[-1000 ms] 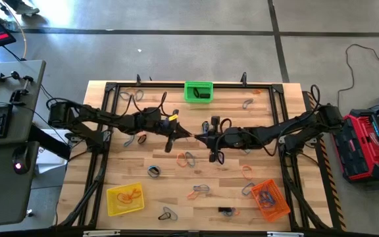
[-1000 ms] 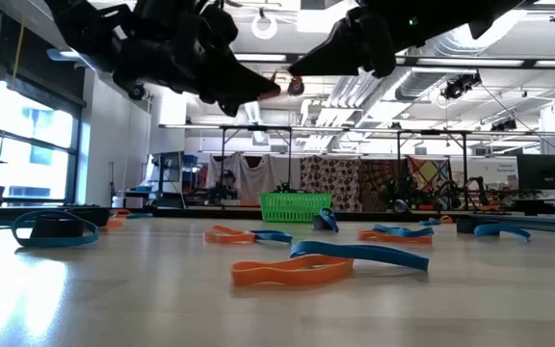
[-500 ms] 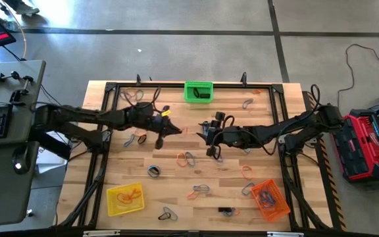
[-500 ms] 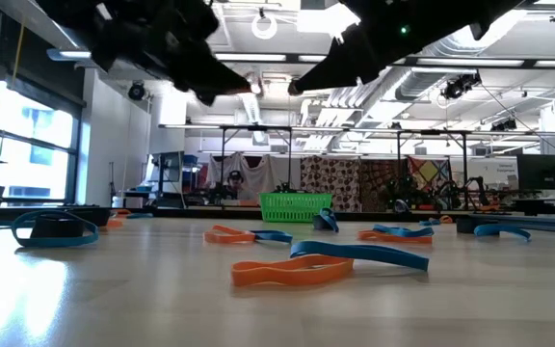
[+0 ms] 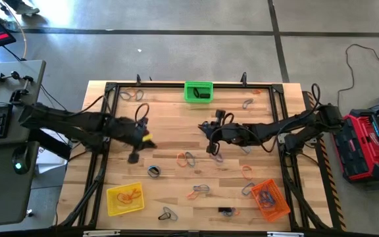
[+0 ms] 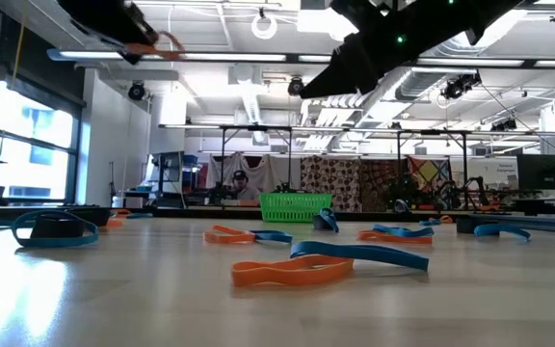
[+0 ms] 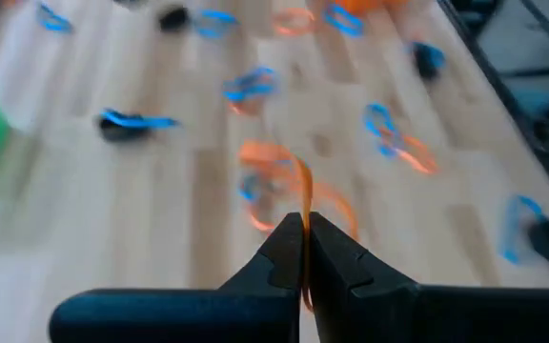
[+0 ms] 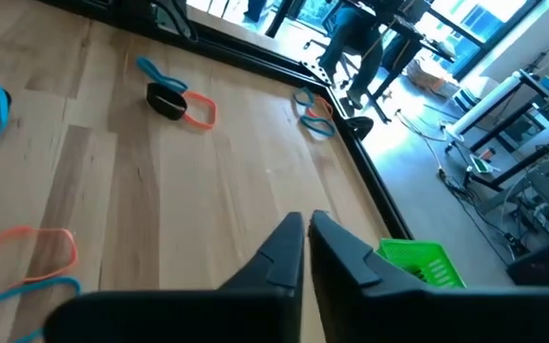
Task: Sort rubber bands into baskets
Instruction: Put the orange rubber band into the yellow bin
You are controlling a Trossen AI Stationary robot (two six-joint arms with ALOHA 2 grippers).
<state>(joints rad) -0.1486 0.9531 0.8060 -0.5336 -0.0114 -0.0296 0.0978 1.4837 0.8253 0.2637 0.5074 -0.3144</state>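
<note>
Holding orange bands: yellow basket (image 5: 124, 199); green basket (image 5: 199, 91) black.

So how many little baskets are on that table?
3: a green basket at the far edge, a yellow basket at the near left, and an orange basket at the near right.

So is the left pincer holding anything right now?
Yes. The left pincer is shut on an orange rubber band, which sticks up between its closed fingers.

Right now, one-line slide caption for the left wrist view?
Left gripper shut on an orange band above the band-strewn table.
</note>
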